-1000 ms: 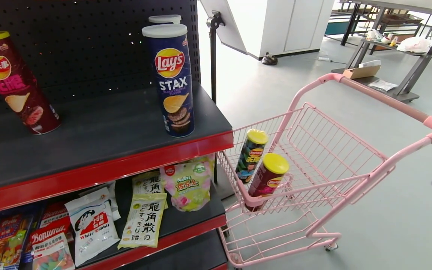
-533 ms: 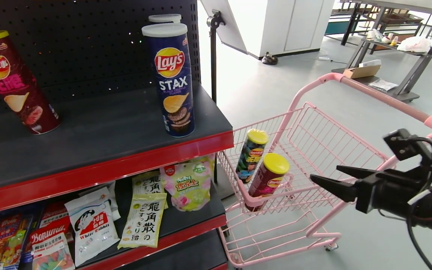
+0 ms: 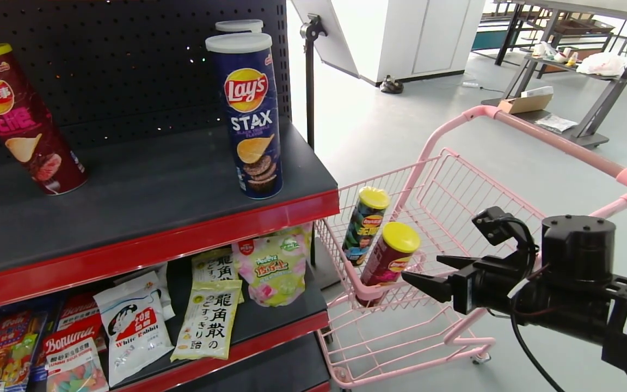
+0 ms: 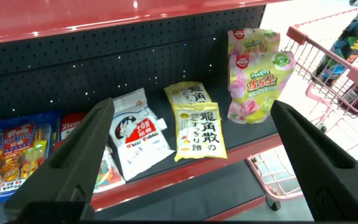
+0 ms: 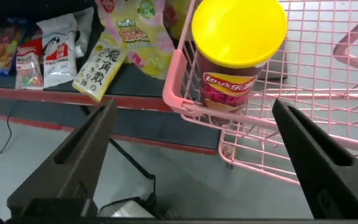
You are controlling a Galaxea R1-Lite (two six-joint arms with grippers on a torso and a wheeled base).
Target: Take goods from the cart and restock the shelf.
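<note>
Reaching level with the basket, the right gripper [image 3: 421,268] has its two black fingers spread apart with nothing between them, tips just short of the maroon cylindrical crisp can with a yellow plastic lid [image 3: 387,261]. That can leans in the corner of the pink wire shopping cart [image 3: 455,179] nearest the shelving; just behind it, against the same wire wall, leans a dark green-and-blue crisp can with a yellow lid [image 3: 365,223]. The basket is open-topped, and bare mesh floor stretches from the cans to the handle side. The left gripper [image 4: 192,104], fingers likewise wide and holding nothing, faces the lower shelf, where yellow flat sachets [image 3: 207,318], a green-and-pink pouch [image 3: 272,267] and a white snack bag [image 3: 134,332] lie. Above is the dark grey shelf board with a red front edge [image 3: 155,245], its end just beside the cart corner. On it a tall navy crisp can with a white lid [image 3: 251,120] stands near the front edge, a second white-lidded can [image 3: 239,26] behind it. Far left stands a second maroon yellow-lidded can [image 3: 19,120], with bare board between.
</note>
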